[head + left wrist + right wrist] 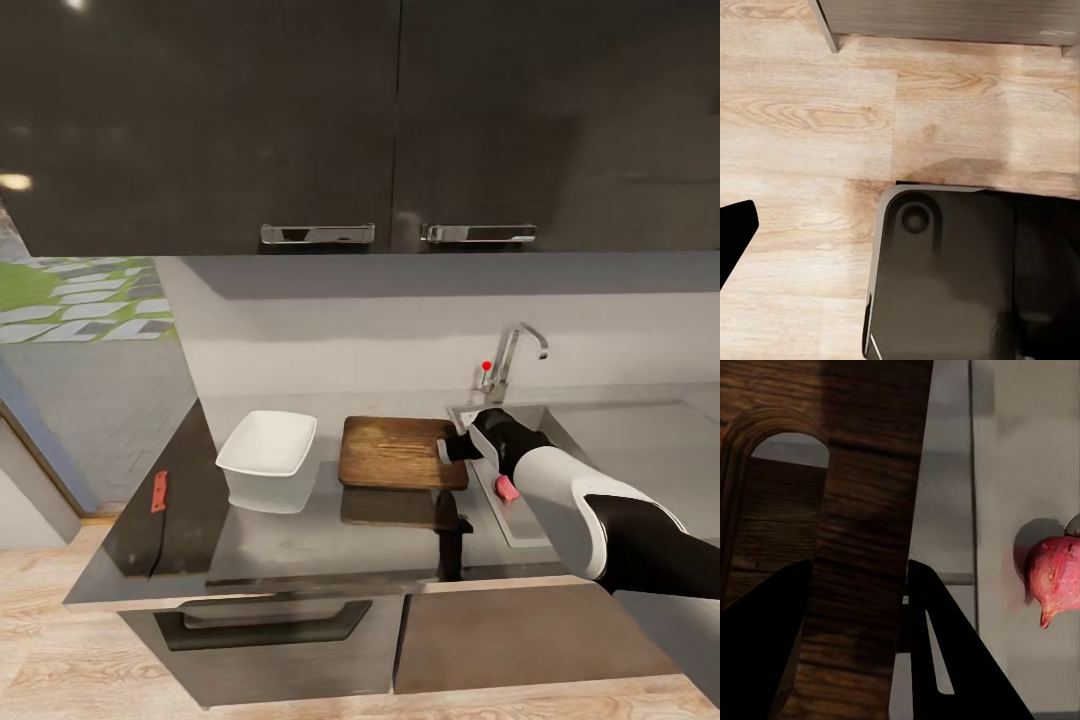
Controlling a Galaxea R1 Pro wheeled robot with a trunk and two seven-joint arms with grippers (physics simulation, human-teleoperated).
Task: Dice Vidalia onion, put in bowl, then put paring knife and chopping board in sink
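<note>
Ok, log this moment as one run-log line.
right gripper: straddling board edge by sink | onion: in sink | knife: on counter, left | bowl: beside board, empty

A long grey countertop [300, 540] runs under the dark wall cabinets, with a thin metal strip along its front edge. Near the left end, close to the front, lies a knife [158, 497] with a red handle and a dark blade pointing toward the front edge. Further along, around the middle of the countertop, sits a white bowl [268, 446]. Just beside it lies a brown wooden chopping board [395, 452], whose far side reaches the rim of the sink [520, 530] set into the countertop's right part.
</note>
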